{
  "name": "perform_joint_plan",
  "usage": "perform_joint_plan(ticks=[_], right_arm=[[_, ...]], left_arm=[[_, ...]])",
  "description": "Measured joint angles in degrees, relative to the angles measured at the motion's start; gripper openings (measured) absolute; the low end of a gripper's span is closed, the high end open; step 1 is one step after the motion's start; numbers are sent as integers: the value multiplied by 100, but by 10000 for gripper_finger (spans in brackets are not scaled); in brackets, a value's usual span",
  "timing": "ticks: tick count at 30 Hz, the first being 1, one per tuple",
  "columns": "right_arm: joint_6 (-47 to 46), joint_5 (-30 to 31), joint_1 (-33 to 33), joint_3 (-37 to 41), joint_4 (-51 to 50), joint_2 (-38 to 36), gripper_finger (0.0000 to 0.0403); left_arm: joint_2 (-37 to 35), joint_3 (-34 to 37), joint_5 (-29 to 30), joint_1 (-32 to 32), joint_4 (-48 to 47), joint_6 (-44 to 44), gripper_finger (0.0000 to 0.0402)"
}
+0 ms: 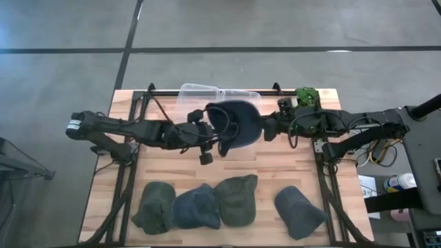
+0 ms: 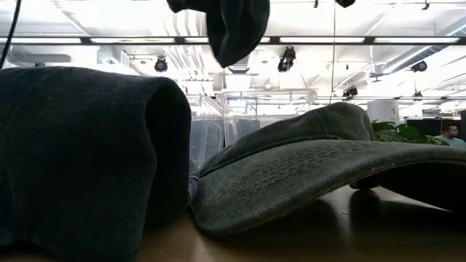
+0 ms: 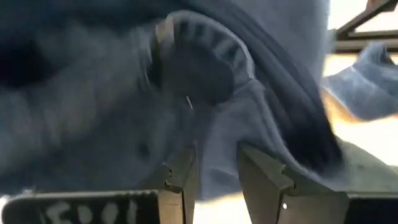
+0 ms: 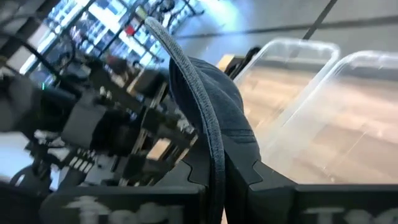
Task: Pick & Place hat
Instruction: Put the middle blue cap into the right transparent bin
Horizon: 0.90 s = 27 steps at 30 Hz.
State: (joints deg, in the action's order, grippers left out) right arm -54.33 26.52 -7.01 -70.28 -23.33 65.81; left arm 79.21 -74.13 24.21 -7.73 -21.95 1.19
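Note:
A dark blue hat [image 1: 238, 124] hangs in the air between both grippers, over the far half of the table, just in front of the clear plastic bins. In the low view its lower part [image 2: 234, 29] dangles from the top of the picture. My left gripper [image 1: 212, 132] is at the hat's left side and is part open at its cloth [image 3: 217, 168]. My right gripper [image 1: 267, 128] is at the hat's right side and is shut on its edge [image 4: 214, 155]. My left gripper holds its two fingers apart before the hat's blue cloth [image 3: 219, 158], coming level from the table's left. The hat is lifted clear and bulges in front of the fingers. My right gripper pinches the hat's stitched rim [image 4: 212, 152] between its two fingers, coming level from the table's right. The rim runs edge-on out of the fingers and curves away; the hat is lifted clear of the table.
Two clear plastic bins [image 1: 207, 94] stand at the table's far edge behind the hat, with a small green plant [image 1: 307, 95] to their right. Several hats lie in a row along the near edge: green [image 1: 155, 207], blue [image 1: 196, 207], green [image 1: 238, 198], blue [image 1: 300, 210].

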Motion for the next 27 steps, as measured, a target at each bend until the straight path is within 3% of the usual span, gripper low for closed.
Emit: perform_joint_plan(ticks=[5,15,27], right_arm=[[-238,-367,4,2,38,290,13],[-250,-841,17,-34,429,731,13],[-222,-692,46,-22,-122,599,13]], left_arm=[[218,63,-22,61,640,-159,106],[272,81,88,78,717,-204,106],[-62,62,91,-44,273,-278,106]])
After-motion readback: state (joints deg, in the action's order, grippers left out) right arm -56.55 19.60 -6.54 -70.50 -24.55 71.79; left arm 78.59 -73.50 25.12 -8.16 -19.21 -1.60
